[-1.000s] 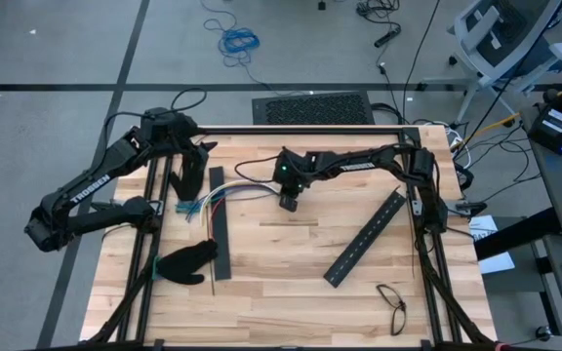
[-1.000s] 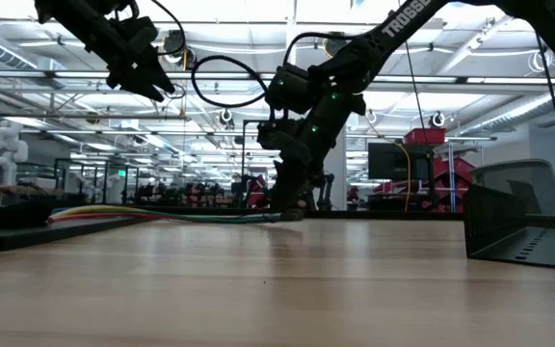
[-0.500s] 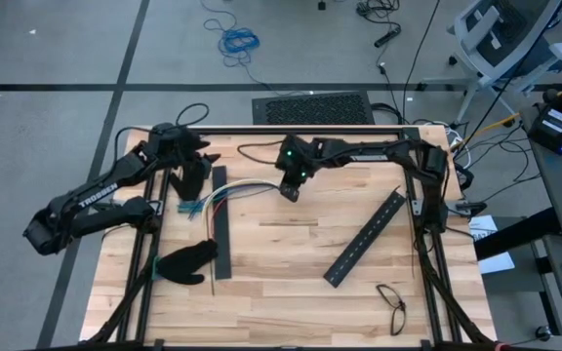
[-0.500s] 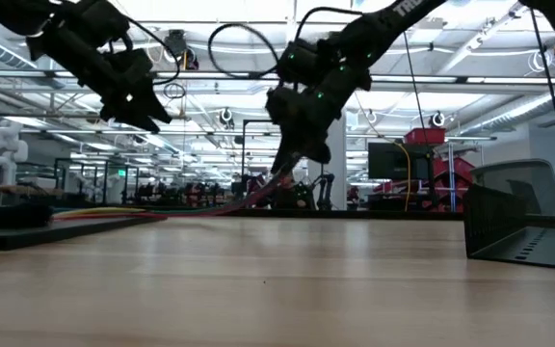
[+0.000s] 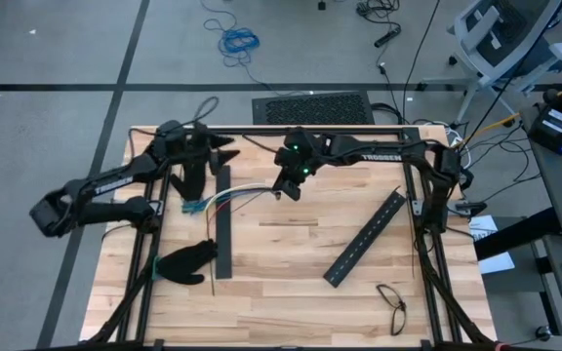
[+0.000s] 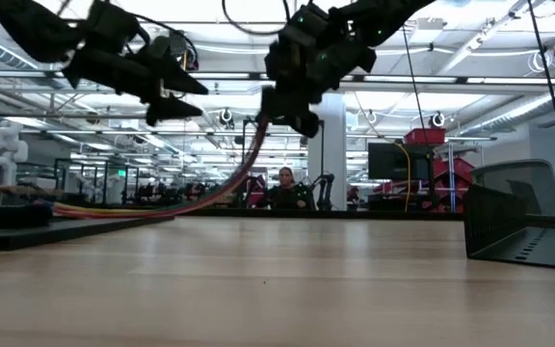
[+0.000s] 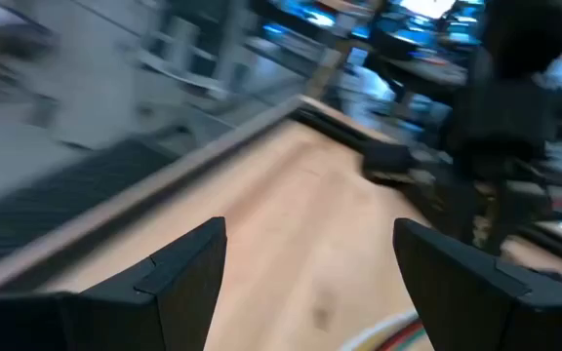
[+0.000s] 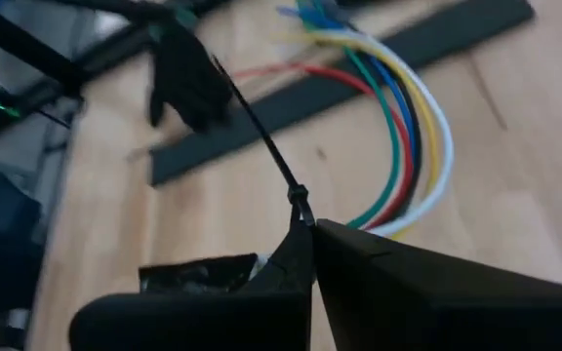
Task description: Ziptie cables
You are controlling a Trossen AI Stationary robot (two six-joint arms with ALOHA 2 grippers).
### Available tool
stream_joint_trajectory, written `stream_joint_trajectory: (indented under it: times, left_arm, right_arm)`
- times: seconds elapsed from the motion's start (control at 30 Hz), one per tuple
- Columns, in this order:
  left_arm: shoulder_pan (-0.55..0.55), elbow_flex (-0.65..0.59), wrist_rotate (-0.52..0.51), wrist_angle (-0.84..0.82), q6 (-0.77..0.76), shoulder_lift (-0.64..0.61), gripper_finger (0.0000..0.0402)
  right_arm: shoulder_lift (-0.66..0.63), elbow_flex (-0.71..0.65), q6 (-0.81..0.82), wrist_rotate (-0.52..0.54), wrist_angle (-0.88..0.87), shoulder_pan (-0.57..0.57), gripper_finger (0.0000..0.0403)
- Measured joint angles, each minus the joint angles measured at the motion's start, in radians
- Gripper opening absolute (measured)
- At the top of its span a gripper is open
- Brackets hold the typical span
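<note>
Since a second ago, the right hand (image 5: 283, 188) has been rising off the surface (image 5: 291, 273) toward the far edge, dragging the cables (image 5: 230, 198) up; the left hand (image 5: 224, 156) has swung toward it. From above, the cables are trailing left toward a plain black bar (image 5: 221, 226). At table height, the cables (image 6: 222, 188) are arching up to the right hand (image 6: 287, 114). Past the left wrist, the left hand (image 7: 310, 255) is hanging wide open, empty. Past the right wrist, the right hand (image 8: 305, 237) is clamping shut on a ziptie (image 8: 261, 141).
</note>
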Motion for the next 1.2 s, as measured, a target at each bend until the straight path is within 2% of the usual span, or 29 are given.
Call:
stream_joint_trajectory:
  times: [0.07,0.23,0.4,0.53,0.63,0.83,0.93,1.07,1.2]
  left_arm:
    - [-0.020,0.000,0.045,0.061,-0.032,0.056,0.0290]
    - [-0.085,0.000,0.070,0.214,-0.117,0.186,0.0290]
    - [-0.210,0.000,0.098,0.421,-0.227,0.313,0.0290]
    - [-0.311,0.000,0.138,0.442,-0.255,0.381,0.0290]
    - [-0.334,-0.024,0.149,0.433,-0.256,0.384,0.0290]
    - [-0.247,-0.114,-0.021,0.368,-0.263,0.294,0.0290]
    - [-0.198,-0.122,-0.028,0.328,-0.251,0.251,0.0290]
    - [-0.190,-0.121,0.003,0.310,-0.160,0.233,0.0290]
    - [-0.169,-0.108,0.032,0.311,-0.145,0.223,0.0290]
  right_arm:
    - [-0.017,0.000,0.018,-0.005,0.029,0.001,0.0000]
    - [-0.028,0.001,0.034,-0.001,0.043,0.001,0.0000]
    - [-0.028,0.001,0.025,0.002,0.042,0.004,0.0000]
    - [-0.028,0.000,0.022,0.000,0.041,0.004,0.0000]
    - [-0.028,0.000,0.015,0.000,0.040,-0.004,0.0000]
    - [-0.028,0.000,0.011,0.001,0.035,-0.005,0.0000]
    - [-0.027,0.000,0.007,-0.003,0.034,-0.004,0.0000]
    - [-0.028,0.000,0.008,-0.007,0.035,-0.005,0.0000]
    - [-0.028,0.000,0.008,-0.007,0.036,-0.007,0.0000]
